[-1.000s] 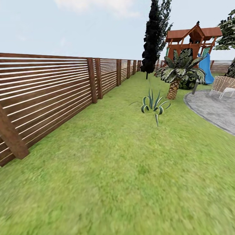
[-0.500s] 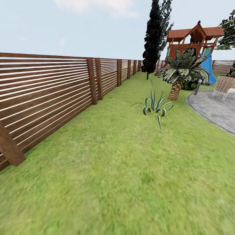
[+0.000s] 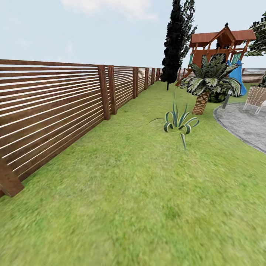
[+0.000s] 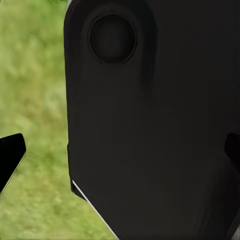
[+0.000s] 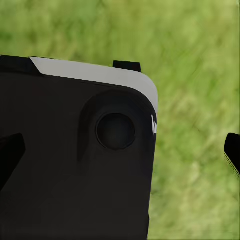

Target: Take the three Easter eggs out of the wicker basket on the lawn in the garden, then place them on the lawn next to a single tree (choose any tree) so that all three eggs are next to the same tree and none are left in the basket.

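Both grippers hang over the lawn (image 3: 140,192), each behind a black robot part (image 4: 155,125); whether they are spread or pressed together I cannot tell; the lawn runs along the fence (image 3: 55,107) past a spiky plant (image 3: 179,122) towards the playset (image 3: 220,44).

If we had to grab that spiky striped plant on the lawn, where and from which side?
Probably low at the base of the spiky plant, where the leaves meet. Come from above: the leaves fan up and outward, crowding every side.
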Controlling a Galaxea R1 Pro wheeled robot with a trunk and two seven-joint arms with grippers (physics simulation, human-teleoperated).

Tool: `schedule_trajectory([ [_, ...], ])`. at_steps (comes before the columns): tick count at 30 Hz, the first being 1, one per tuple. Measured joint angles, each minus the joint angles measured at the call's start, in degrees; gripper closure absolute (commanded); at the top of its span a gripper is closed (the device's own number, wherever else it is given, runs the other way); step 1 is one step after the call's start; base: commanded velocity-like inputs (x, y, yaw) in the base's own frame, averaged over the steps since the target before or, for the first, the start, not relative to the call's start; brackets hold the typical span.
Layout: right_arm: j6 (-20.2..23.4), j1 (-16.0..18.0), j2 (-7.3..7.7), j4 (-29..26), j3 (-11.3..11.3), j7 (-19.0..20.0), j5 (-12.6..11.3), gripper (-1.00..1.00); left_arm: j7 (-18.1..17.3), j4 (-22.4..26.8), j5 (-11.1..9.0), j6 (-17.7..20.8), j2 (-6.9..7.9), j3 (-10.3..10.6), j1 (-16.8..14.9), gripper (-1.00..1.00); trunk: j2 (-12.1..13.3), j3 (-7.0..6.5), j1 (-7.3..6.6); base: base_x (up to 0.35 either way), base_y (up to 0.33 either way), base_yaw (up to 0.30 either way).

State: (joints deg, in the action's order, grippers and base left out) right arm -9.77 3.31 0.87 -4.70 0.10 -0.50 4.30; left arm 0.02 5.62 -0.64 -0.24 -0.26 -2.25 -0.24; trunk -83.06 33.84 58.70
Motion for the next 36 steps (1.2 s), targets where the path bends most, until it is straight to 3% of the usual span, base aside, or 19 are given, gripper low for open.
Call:
schedule_trajectory([
  [36,0.07,0.0,0.22,0.02,-0.03,0.2,0.14,-1.0,0.02,0.08,-0.01,0.0,-0.09,0.0,0.0,-1.0,0.0,0.0,0.0,0.325,0.012,0.0],
])
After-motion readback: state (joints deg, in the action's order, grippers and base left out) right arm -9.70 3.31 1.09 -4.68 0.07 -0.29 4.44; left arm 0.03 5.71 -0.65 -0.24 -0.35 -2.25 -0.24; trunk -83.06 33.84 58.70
